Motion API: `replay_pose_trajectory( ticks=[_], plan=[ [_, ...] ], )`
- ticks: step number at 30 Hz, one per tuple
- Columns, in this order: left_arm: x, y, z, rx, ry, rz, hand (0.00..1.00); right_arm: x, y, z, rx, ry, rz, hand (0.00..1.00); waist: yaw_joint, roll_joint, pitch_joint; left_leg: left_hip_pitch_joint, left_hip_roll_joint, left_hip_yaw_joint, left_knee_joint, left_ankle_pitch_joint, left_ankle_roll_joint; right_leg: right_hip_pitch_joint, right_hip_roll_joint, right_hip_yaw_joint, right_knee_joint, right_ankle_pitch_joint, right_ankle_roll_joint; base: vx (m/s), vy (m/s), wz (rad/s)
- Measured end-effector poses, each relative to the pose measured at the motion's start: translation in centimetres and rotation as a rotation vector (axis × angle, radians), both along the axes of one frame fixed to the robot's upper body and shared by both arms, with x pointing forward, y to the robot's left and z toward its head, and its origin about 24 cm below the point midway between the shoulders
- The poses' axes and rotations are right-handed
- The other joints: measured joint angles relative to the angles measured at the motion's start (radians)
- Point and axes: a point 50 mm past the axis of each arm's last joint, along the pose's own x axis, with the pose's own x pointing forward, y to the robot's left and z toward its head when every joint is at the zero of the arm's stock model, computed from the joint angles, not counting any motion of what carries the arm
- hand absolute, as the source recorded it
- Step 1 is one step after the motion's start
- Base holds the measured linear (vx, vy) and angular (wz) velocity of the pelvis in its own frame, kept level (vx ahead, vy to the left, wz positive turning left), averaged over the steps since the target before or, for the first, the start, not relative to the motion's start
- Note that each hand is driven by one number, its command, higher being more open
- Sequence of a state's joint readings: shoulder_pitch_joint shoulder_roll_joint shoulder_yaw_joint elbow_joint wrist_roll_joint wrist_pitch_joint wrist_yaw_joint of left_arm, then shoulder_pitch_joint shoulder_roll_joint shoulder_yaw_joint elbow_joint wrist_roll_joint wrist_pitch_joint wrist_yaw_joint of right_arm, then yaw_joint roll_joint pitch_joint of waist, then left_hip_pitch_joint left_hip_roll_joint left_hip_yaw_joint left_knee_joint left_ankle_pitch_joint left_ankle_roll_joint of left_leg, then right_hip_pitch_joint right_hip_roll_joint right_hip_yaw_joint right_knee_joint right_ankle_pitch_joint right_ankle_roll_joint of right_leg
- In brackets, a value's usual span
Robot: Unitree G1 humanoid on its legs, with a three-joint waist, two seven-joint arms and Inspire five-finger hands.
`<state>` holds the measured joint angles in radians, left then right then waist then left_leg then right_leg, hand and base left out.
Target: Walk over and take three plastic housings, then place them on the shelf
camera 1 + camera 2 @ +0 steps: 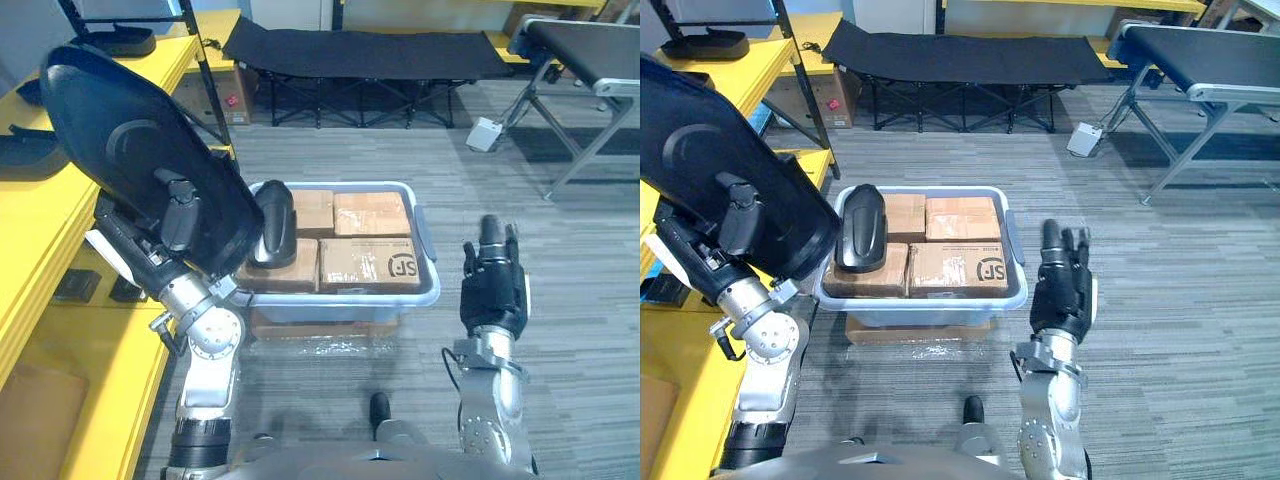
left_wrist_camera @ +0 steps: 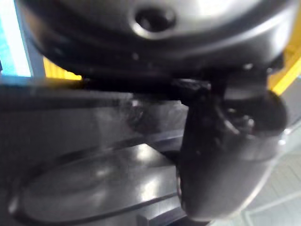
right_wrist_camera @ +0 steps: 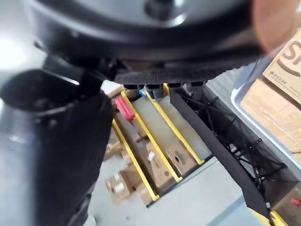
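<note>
Left eye view: left hand point(image 1: 150, 255) curled round a black housing point(image 1: 130, 150), raised beside the yellow shelf point(image 1: 40, 230) but not yet placed; a second housing point(image 1: 273, 225) waits in the bin point(image 1: 425, 240), and the right hand point(image 1: 493, 285) hovers straight-fingered, empty.

Black housings point(image 1: 118, 42) on yellow shelf point(image 1: 38, 220)

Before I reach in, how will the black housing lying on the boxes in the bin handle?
Probably stiff and light: the housing looks like a moulded plastic shell. Its glossy, domed back may slip when gripped. Resting loose across the cardboard boxes, it could rock if nudged.
</note>
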<state>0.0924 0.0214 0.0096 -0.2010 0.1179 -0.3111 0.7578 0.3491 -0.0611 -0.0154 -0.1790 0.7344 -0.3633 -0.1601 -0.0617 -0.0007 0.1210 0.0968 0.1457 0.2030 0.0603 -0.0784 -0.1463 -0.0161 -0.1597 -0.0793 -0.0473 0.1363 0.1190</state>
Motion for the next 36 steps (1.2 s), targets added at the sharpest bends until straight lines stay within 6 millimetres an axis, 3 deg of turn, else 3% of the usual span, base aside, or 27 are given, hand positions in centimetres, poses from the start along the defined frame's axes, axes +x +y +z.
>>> replay_pose_trajectory(
  ticks=[5, 10, 13, 16, 22, 25, 29, 31, 33, 36],
  plan=[
    [-1.4, 1.2, -1.2, -0.03, 0.053, -0.027, 0.0, -1.0, -1.9, -1.8, 0.053, 0.055, -0.055, 1.0, 0.001, 0.023, -0.014, 0.001, 0.002, 0.0, -0.01, 0.0, 0.0, 0.003, 0.003, -0.002, -0.01, 0.003, 0.0, 0.0, 0.0, 0.01],
    [-3.7, 3.8, 0.1, 0.008, 0.014, 0.082, 0.0, -0.9, -1.9, -3.0, 0.147, 0.052, -0.02, 1.0, 0.022, 0.023, -0.014, -0.006, 0.002, -0.062, -0.006, -0.002, 0.004, 0.049, 0.0, -0.065, -0.031, -0.001, -0.004, -0.01, -0.002, 0.34],
    [-5.1, 5.9, 1.8, 0.051, -0.054, 0.195, 0.0, 0.6, -0.8, -2.7, 0.143, 0.032, 0.098, 1.0, 0.072, 0.024, -0.014, -0.047, 0.002, -0.123, 0.009, 0.002, 0.007, 0.056, -0.003, -0.126, -0.031, -0.004, -0.008, -0.02, -0.015, 0.6],
    [-6.9, 7.4, 2.5, 0.089, -0.066, 0.286, 0.0, 3.2, 1.2, -1.8, 0.108, 0.003, 0.214, 1.0, 0.126, 0.024, -0.014, -0.086, -0.003, -0.21, 0.01, 0.021, 0.009, 0.075, -0.005, -0.218, -0.032, -0.009, -0.012, -0.03, -0.041, 0.82],
    [-10.3, 8.8, 0.3, 0.019, 0.06, 0.337, 0.0, 7.6, 4.6, 0.1, -0.031, 0.006, 0.333, 1.0, 0.249, 0.024, -0.016, -0.122, -0.042, -0.369, 0.008, 0.05, 0.019, 0.14, -0.026, -0.373, -0.032, -0.038, 0.0, -0.04, -0.004, 0.77],
    [-11.9, 9.1, -0.5, -0.009, 0.112, 0.345, 0.0, 8.3, 6.2, 0.5, -0.111, 0.03, 0.359, 1.0, 0.285, 0.022, -0.017, -0.123, -0.054, -0.389, 0.009, 0.052, 0.022, 0.153, -0.035, -0.394, -0.032, -0.05, -0.002, -0.02, 0.028, 0.26],
    [-12.1, 8.8, -0.6, -0.007, 0.13, 0.276, 0.0, 8.3, 7.8, 0.1, -0.215, 0.078, 0.418, 1.0, 0.289, 0.009, -0.024, -0.129, -0.062, -0.385, 0.015, 0.044, 0.015, 0.14, -0.045, -0.383, -0.025, -0.052, -0.001, -0.01, 0.042, -0.05],
    [-11.6, 8.3, -0.3, 0.004, 0.118, 0.221, 0.0, 8.2, 7.8, -0.1, -0.269, 0.11, 0.434, 1.0, 0.271, 0.001, -0.026, -0.15, -0.062, -0.396, 0.038, 0.035, 0.019, 0.115, -0.049, -0.357, 0.027, -0.083, 0.002, 0.01, 0.034, 0.09],
    [-10.3, 7.4, -0.1, 0.008, 0.1, 0.113, 0.0, 7.3, 6.1, -0.9, -0.339, 0.173, 0.433, 1.0, 0.229, -0.01, -0.027, -0.179, -0.076, -0.452, 0.068, 0.036, 0.019, 0.104, -0.044, -0.323, 0.096, -0.146, 0.007, 0.03, -0.003, 0.66],
    [-9.2, 6.7, 0.2, 0.014, 0.079, 0.036, 0.0, 5.7, 3.4, -2.2, -0.357, 0.243, 0.4, 1.0, 0.217, -0.013, -0.027, -0.19, -0.083, -0.499, 0.078, 0.046, 0.009, 0.107, -0.047, -0.341, 0.153, -0.188, 0.008, 0.04, -0.042, 0.6]
  ],
)
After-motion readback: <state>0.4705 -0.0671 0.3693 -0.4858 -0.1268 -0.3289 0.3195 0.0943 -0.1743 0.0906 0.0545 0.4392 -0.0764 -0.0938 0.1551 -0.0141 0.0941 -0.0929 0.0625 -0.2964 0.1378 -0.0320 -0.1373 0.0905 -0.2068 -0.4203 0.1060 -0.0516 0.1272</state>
